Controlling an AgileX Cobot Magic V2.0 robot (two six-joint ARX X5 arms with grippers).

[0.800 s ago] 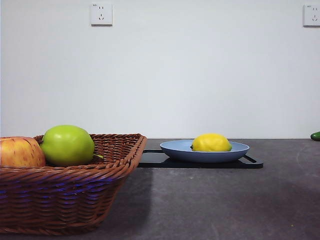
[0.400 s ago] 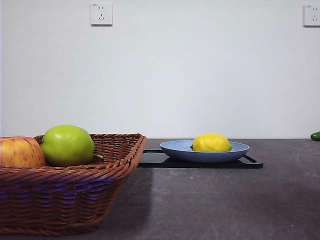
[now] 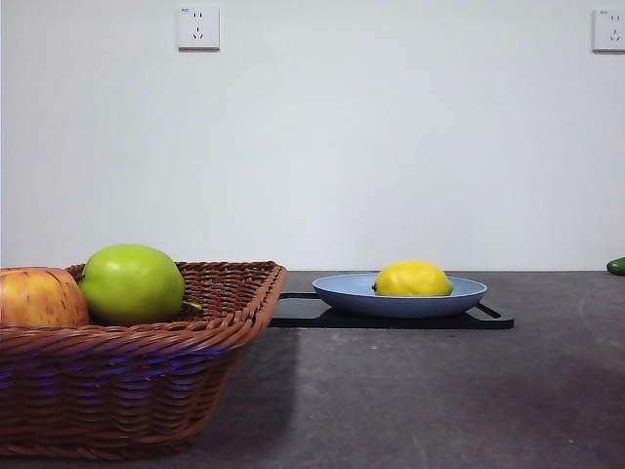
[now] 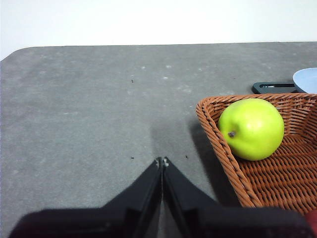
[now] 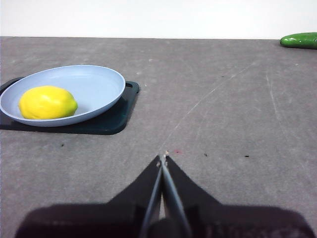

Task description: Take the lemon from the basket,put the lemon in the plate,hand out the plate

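The yellow lemon lies in the blue plate, which rests on a flat black tray. Both show in the right wrist view too, the lemon in the plate. The wicker basket stands near at the left. My right gripper is shut and empty, over bare table well apart from the plate. My left gripper is shut and empty, over bare table beside the basket. Neither arm shows in the front view.
A green apple and a red-yellow apple lie in the basket. A green cucumber lies at the table's far right edge. The tray reaches a little past the plate's rim. A white wall stands behind the table.
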